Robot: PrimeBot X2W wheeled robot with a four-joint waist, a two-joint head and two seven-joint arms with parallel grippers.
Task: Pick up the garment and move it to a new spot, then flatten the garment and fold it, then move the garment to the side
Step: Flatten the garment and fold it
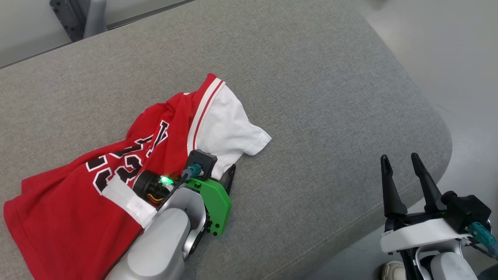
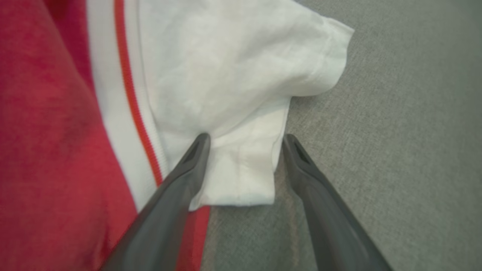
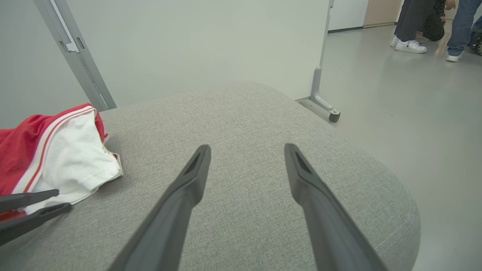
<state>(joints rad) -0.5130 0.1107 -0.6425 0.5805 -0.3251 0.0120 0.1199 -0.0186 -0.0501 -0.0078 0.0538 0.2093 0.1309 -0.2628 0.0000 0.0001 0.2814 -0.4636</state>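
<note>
The crumpled red garment [image 1: 58,210] lies on the left part of the grey padded counter [image 1: 311,77], its white sleeve [image 2: 226,75] pointing right. The left hand [image 2: 244,139] stands released, its fingers straddling that sleeve's hem. Closing here may pinch only one thin layer, which could slip, or may snag the upholstery. Far right, the right hand [image 1: 400,159] hangs released near the counter's edge, too far off to help.

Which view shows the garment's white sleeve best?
Left wrist view: the white sleeve is close up, its edge between the fingers. The head view shows it smaller; the right wrist view, from the side.
</note>
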